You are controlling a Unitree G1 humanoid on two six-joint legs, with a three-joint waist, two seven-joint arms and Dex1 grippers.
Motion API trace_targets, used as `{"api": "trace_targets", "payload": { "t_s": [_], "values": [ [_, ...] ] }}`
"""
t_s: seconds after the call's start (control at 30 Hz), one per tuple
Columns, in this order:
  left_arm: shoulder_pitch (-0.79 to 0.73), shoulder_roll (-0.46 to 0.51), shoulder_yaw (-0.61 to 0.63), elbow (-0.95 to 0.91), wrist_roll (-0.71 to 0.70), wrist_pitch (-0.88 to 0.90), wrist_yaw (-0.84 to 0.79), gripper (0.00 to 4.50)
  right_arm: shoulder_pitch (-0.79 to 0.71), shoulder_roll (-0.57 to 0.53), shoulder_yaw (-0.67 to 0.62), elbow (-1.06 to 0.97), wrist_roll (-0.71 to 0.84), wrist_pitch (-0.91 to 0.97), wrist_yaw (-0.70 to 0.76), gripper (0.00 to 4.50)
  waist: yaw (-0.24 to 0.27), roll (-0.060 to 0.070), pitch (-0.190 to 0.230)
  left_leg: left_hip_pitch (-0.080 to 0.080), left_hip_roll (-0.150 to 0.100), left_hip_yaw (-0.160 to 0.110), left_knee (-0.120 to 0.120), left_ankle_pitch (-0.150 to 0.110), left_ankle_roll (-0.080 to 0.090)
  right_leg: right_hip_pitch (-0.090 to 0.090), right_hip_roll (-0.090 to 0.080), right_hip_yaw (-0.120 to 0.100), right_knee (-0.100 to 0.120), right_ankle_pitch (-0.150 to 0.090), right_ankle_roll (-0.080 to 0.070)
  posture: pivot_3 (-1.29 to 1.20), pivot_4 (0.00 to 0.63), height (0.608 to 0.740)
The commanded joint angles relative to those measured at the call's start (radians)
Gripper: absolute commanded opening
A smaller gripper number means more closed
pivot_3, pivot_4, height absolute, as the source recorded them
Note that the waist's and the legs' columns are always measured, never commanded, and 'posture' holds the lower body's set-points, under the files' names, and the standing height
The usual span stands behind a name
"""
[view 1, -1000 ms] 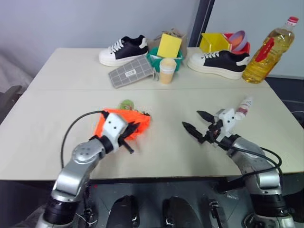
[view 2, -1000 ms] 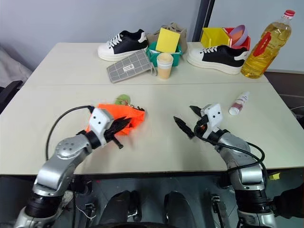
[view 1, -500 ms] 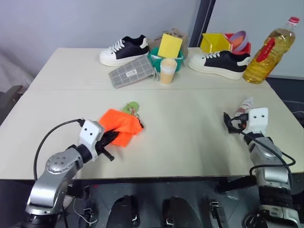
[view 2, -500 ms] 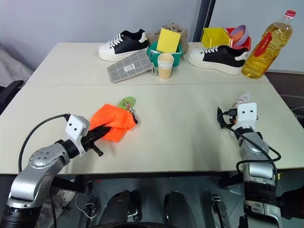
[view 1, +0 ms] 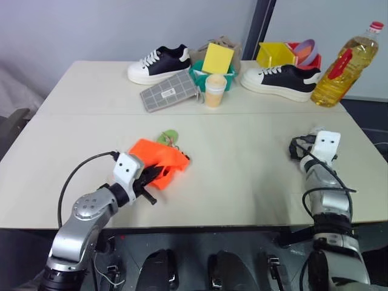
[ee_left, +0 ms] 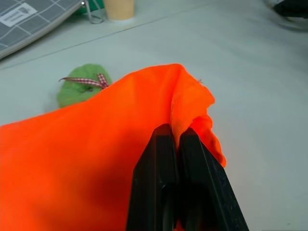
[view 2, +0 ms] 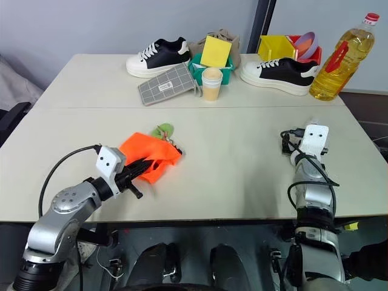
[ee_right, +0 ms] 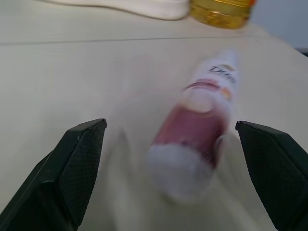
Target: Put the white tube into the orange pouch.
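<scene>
- White tube (ee_right: 202, 130) lies on the counter (view 1: 242, 176) near its right edge, between the wide-apart jaws of the right gripper (ee_right: 178, 168), untouched.
- Orange pouch (view 1: 159, 162) left of centre, toward the near edge; a fold clamped in the closed jaws of the left gripper (ee_left: 175, 144).
- Green tag (ee_left: 79, 89) just beside the pouch.

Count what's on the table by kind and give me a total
Shoes: 2
Oil bottle: 1
Paper cup: 1
Grey checked case: 1
Orange pouch: 1
White tube: 1
Green basket: 1
Yellow card: 1
Beige bag: 1
Total: 10, leaving out the pile behind the right shoe.
</scene>
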Motion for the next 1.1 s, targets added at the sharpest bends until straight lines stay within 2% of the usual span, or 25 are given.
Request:
{"api": "trace_targets", "payload": {
  "t_s": [0.03,0.1,0.2,0.37,0.53,0.6,0.67,0.77,0.9,1.0,1.1],
  "values": [
    [-0.015,-0.004,-0.001,-0.033,0.002,-0.024,0.008,0.07,-0.039,-0.005,-0.034,0.053,0.01,-0.055,-0.035,4.5,-0.001,0.0,0.0,0.0,0.0,0.0,0.0,0.0,0.0,0.0,0.0,0.0,0.0,0.0,0.0,0.0,0.15,0.74],
    [-0.013,-0.007,-0.007,-0.031,0.005,-0.027,0.007,0.07,-0.053,-0.008,-0.036,0.081,0.013,-0.077,-0.038,4.5,-0.002,0.0,0.0,0.0,0.0,0.0,0.0,0.0,0.0,0.0,0.0,0.0,0.0,0.0,0.0,0.0,0.15,0.74],
    [-0.014,-0.007,-0.009,-0.027,0.005,-0.031,0.006,0.0,-0.068,-0.013,-0.042,0.106,0.024,-0.091,-0.036,3.64,-0.003,0.001,0.0,0.0,0.0,0.0,0.0,0.0,0.0,0.0,0.0,0.0,0.0,0.0,0.0,0.0,0.15,0.74],
    [-0.016,-0.008,-0.007,-0.023,0.002,-0.034,0.006,0.0,-0.066,-0.017,-0.034,0.089,0.033,-0.088,-0.015,1.19,-0.003,0.001,0.0,0.0,0.0,0.0,0.0,0.0,0.0,0.0,0.0,0.0,0.0,0.0,0.0,0.0,0.15,0.74],
    [-0.018,-0.01,-0.006,-0.014,0.003,-0.04,0.006,0.0,-0.028,-0.017,-0.023,0.0,0.039,-0.06,0.012,1.19,-0.002,0.002,0.001,0.0,0.0,0.0,0.0,0.0,0.0,0.0,0.0,0.0,0.0,0.0,0.0,0.0,0.15,0.74],
    [-0.022,-0.013,-0.001,-0.005,0.0,-0.044,0.006,0.0,0.012,-0.036,0.012,-0.089,0.042,-0.066,0.099,1.19,-0.001,0.002,0.001,0.0,0.0,0.0,0.0,0.0,0.0,0.0,0.0,0.0,0.0,0.0,0.0,0.0,0.15,0.74],
    [-0.024,-0.018,0.004,0.001,-0.006,-0.046,0.007,0.0,0.076,-0.06,0.065,-0.245,0.09,-0.063,0.264,1.19,-0.001,0.004,0.001,0.0,0.0,0.0,-0.001,0.0,0.0,0.0,0.0,0.001,0.0,0.0,0.001,0.0,0.15,0.74],
    [-0.021,-0.035,0.019,0.007,-0.033,-0.038,0.008,0.0,0.191,-0.115,0.144,-0.505,0.208,0.028,0.512,1.19,-0.002,0.005,0.001,0.0,0.0,0.0,-0.001,0.0,0.0,-0.001,0.0,0.001,0.0,0.0,0.001,0.0,0.15,0.74],
    [-0.019,-0.051,0.046,0.018,-0.073,-0.026,0.007,0.0,0.348,-0.228,0.219,-0.791,0.399,0.207,0.763,1.19,0.006,0.005,0.001,0.0,0.001,-0.001,-0.002,-0.003,0.005,0.0,0.0,0.0,0.0,0.0,0.001,0.0,0.15,0.74],
    [-0.021,-0.051,0.057,0.025,-0.093,-0.02,0.004,0.0,0.385,-0.257,0.253,-0.901,0.475,0.29,0.815,1.19,0.006,0.004,0.001,0.0,0.001,-0.003,-0.001,-0.004,0.006,0.001,0.0,-0.001,-0.001,-0.001,0.0,0.0,0.15,0.74],
    [-0.023,-0.047,0.062,0.028,-0.104,-0.017,0.002,0.0,0.384,-0.256,0.312,-0.959,0.481,0.34,0.834,1.19,0.006,0.004,0.001,0.0,0.001,-0.002,0.0,-0.005,0.005,0.001,-0.001,-0.001,-0.002,-0.002,-0.004,0.0,0.15,0.74]
  ]
}}
